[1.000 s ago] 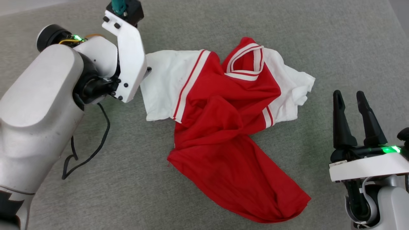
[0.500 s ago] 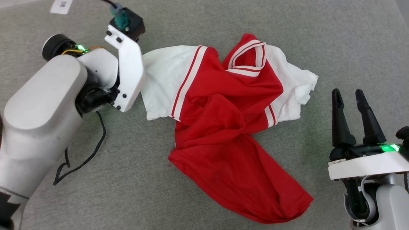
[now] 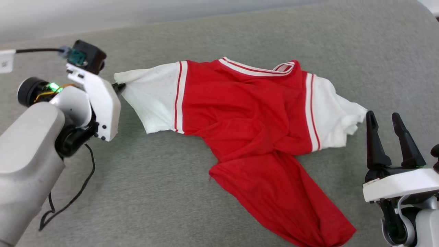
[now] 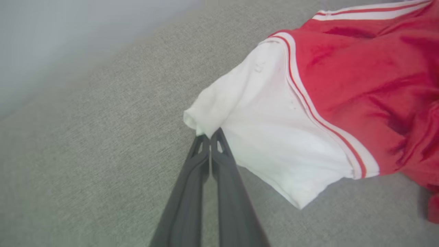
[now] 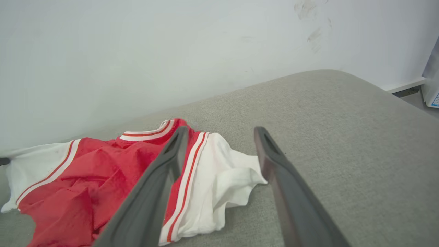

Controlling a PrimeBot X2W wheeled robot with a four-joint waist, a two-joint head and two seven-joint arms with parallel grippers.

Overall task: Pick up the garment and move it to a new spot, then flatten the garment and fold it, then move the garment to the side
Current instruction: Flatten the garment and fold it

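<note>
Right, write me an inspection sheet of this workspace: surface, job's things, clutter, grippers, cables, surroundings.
Surface: grey fabric surface, bare around the shirt.
Job's things: garment, red with white sleeves, lies crumpled, its lower part twisted.
Clutter: nothing seen.
Grippers: left gripper shut on the corner of one white sleeve; right gripper open, near the other sleeve, holding nothing.
Cables: black cable loops on the surface at the head view's lower left.
Surroundings: pale wall behind the surface.
</note>
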